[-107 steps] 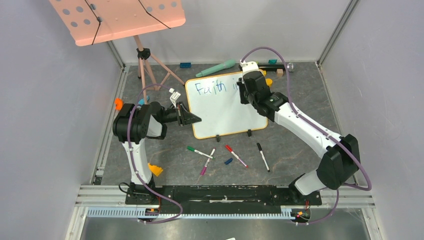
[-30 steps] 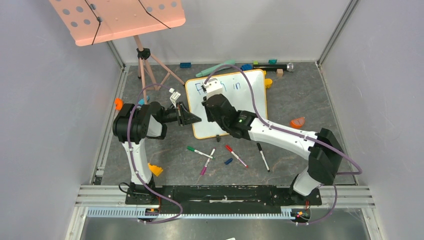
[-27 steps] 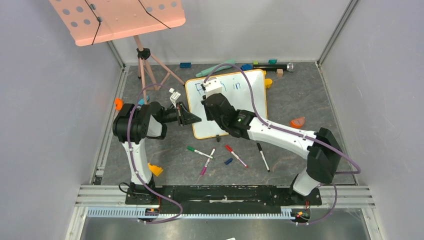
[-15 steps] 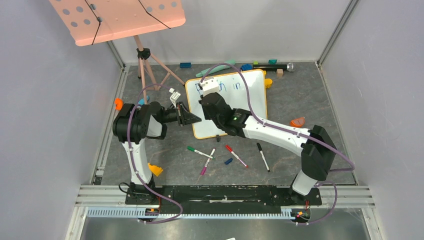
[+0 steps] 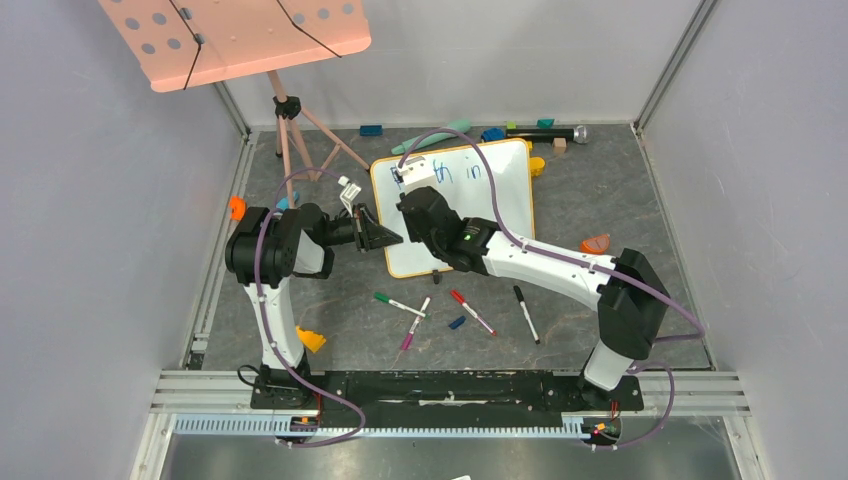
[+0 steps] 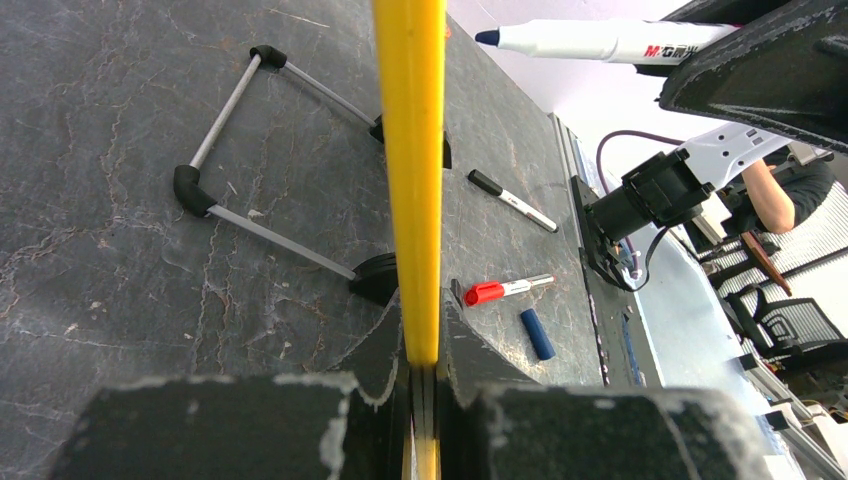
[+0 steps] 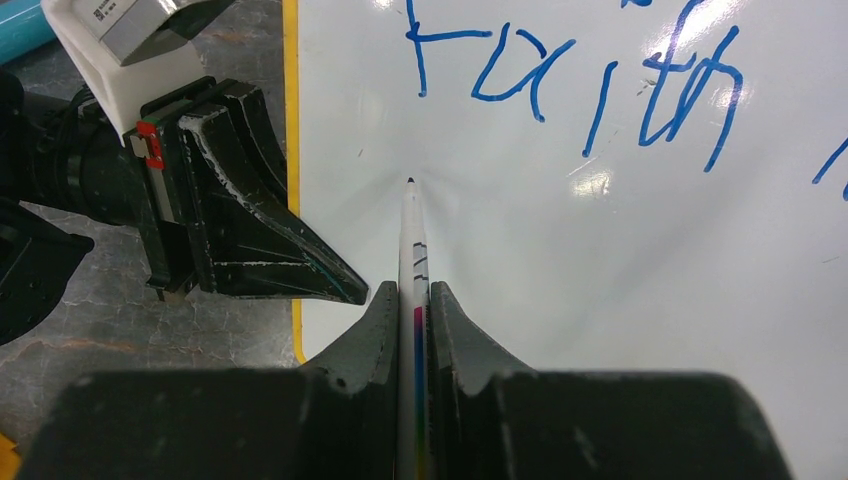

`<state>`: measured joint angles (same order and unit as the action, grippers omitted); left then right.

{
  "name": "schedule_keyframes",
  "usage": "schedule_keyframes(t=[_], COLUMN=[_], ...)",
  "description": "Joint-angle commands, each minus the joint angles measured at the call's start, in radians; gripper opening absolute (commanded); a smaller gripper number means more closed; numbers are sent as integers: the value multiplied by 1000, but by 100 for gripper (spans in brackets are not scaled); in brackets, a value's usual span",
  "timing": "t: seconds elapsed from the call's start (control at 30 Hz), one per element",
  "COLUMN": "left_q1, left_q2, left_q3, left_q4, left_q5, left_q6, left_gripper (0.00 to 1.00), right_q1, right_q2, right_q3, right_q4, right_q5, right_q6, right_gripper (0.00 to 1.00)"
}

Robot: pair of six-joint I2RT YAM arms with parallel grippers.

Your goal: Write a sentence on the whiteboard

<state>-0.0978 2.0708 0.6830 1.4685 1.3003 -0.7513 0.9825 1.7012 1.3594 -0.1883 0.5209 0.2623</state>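
The whiteboard (image 5: 470, 205) is lying near the middle of the dark, stone-patterned mat (image 5: 610, 180), propped on two black clip feet (image 5: 436, 276) along its near edge. The left gripper (image 6: 420, 352) is clenching the whiteboard's yellow frame at its left edge, fingers closed on either side of the rim. The right gripper (image 7: 415, 296) is reaching over the whiteboard's left half and pinching a blue-tipped marker (image 7: 412, 235) tightly. The marker tip is meeting its own shadow on the white surface, just under the start of the sentence (image 7: 590, 85), which so far is reading "Faith in" along the whiteboard's far edge.

Below that line the whiteboard is showing bare white across its middle and near part. The right arm is crossing the whiteboard's near right corner.

Off the whiteboard's near edge, loose pens are lying scattered: a green marker (image 5: 398, 303), a pink marker (image 5: 415, 322), a red marker (image 5: 470, 311), a black marker (image 5: 526, 314) and a small blue cap (image 5: 456, 322). Well to the right of the whiteboard an orange piece (image 5: 596, 243) is sitting alone on open mat. Beyond the whiteboard's far edge a teal tube (image 5: 435, 135), small blocks and a black microphone (image 5: 550, 131) are lining the back wall. To the far left of the whiteboard a tripod (image 5: 295, 135) is carrying a pink perforated music-stand tray (image 5: 240, 35).

Plain grey walls are closing the mat in on three sides of the whiteboard.
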Motion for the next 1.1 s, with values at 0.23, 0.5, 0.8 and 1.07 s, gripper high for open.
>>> schedule_keyframes(t=[0.23, 0.5, 0.8, 1.07], left_q1=[-11, -11, -11, -11], left_q2=[-28, -28, -26, -29], left_q3=[-6, -4, -3, -5], left_q4=[89, 89, 89, 89], left_q5=[59, 59, 60, 61], left_q6=[120, 119, 119, 121], left_gripper=[2, 2, 2, 2], right_q1=[2, 2, 1, -22], right_q2=[12, 26, -33, -27], right_q3=[28, 30, -70, -38], right_q4=[18, -9, -7, -21], right_q5=[27, 43, 20, 37], right_q6=[-14, -9, 18, 14], right_gripper=[0, 0, 0, 0])
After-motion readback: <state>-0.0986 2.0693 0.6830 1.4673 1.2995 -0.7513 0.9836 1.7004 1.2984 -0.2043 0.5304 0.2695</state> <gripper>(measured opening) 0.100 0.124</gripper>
